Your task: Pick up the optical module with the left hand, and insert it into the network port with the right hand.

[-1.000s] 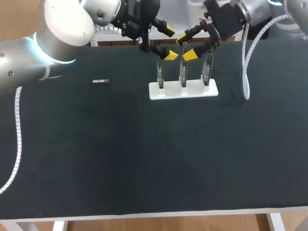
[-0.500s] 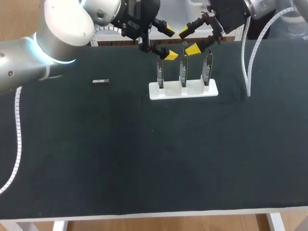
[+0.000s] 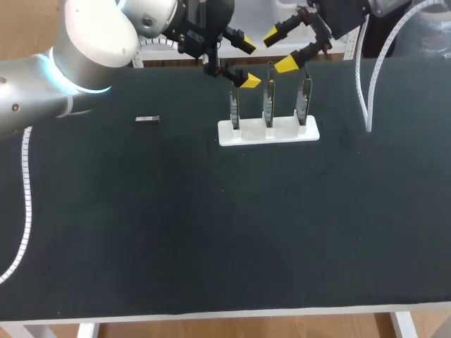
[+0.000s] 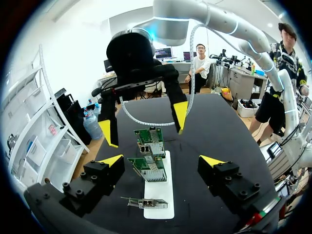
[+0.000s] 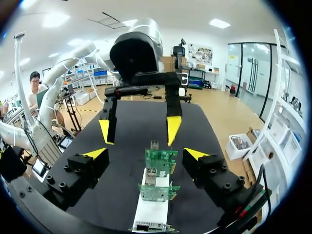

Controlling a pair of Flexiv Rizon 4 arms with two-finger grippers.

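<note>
Boards (image 3: pixel 268 105): three, upright in one white holder (image 3: pixel 268 132).
Optical module (image 3: pixel 147 120): one, lying apart on the counter (image 3: pixel 211 225).
Tools: left tool (image 3: pixel 249 64), right tool (image 3: pixel 278 51), both open, empty.

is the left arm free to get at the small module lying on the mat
Probably yes. The optical module lies alone on the mat, apart from the white stand. The left gripper hangs open above the leftmost card, and nothing stands between it and the module.
</note>
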